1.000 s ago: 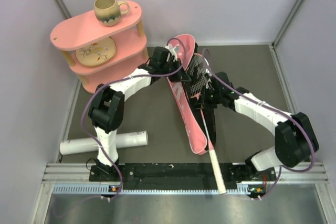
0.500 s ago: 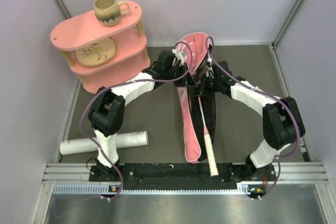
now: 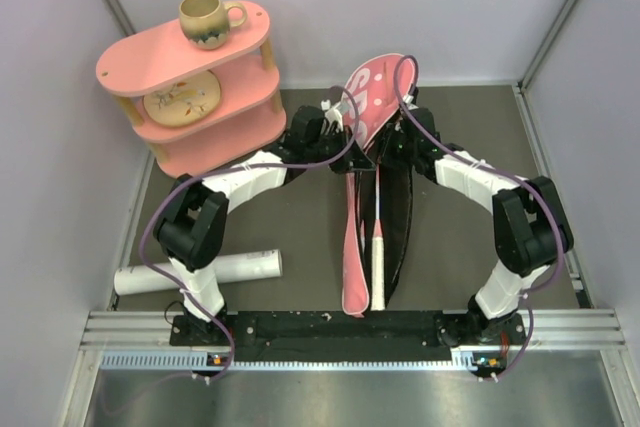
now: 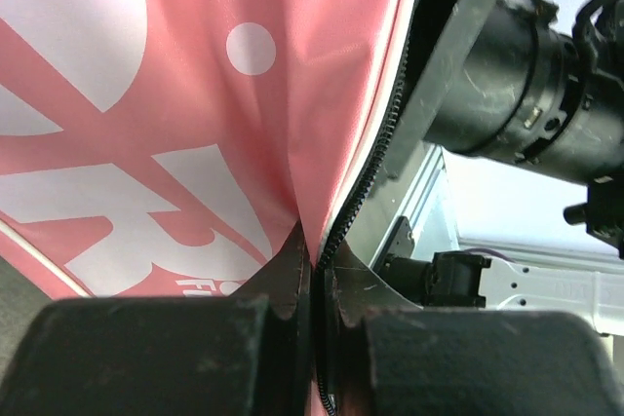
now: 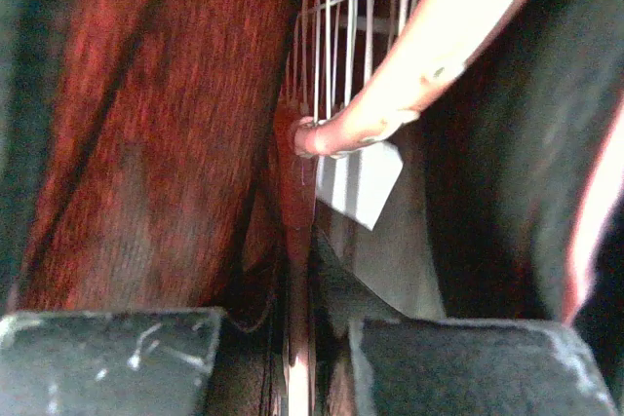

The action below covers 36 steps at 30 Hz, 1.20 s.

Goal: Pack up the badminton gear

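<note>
**Left gripper pinching the bag's edge, right gripper holding the racket's shaft, one racket in**

The left gripper [image 4: 314, 289] had its pads squeezed together on the zip edge of the pink SPORT bag [image 4: 175, 94]. The right gripper [image 5: 297, 338] was clamped the same way on the racket's thin shaft, right under the racket [image 5: 439, 46] frame and strings. In the top view both sat upper centre, the left one propping the bag's wide end up, with the racket's white handle [image 3: 378, 262] running toward bottom centre inside it. I'd call it roughly halfway: one racket in, bag unzipped. The white tube [image 3: 250, 266] lay at lower left, well apart, not packed. Couldn't spot the second racket or any shuttlecocks.
</note>
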### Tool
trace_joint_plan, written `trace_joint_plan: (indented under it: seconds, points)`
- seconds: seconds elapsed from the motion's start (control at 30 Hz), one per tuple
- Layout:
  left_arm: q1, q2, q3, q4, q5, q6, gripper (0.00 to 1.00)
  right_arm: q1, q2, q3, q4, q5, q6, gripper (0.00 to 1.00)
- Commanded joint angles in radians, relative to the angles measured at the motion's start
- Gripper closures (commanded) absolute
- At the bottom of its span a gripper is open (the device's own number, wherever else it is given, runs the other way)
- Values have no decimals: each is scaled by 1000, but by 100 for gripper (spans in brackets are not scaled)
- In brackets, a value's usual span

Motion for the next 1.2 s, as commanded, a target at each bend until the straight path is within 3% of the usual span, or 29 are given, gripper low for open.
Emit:
trace_joint_plan:
  seconds: [0.0, 0.27, 0.4, 0.6, 0.7, 0.87, 1.03, 1.17]
  points:
    - [-44, -97, -51, 70, 180, -72, 100, -10, 14, 87, 265, 146, 62, 100]
    - [-54, -111, -114, 188, 235, -167, 100, -12, 79, 130, 356, 218, 88, 100]
    - [-56, -112, -118, 179, 250, -169, 100, -21, 117, 214, 288, 243, 49, 100]
    - [-56, -97, -138, 261, 267, -236, 100, -16, 119, 184, 302, 282, 88, 100]
    - [-56, -77, -146, 402, 310, -357, 100, 48, 126, 138, 323, 408, 89, 100]
    - [-56, -65, -144, 478, 315, -434, 100, 162, 131, 38, 370, 636, 130, 100]
    - [-48, -49, -147, 483, 321, -439, 100, 162, 151, 30, 311, 553, 131, 100]
    - [-22, -49, -169, 444, 313, -405, 100, 128, 72, 33, 161, 337, 24, 81]
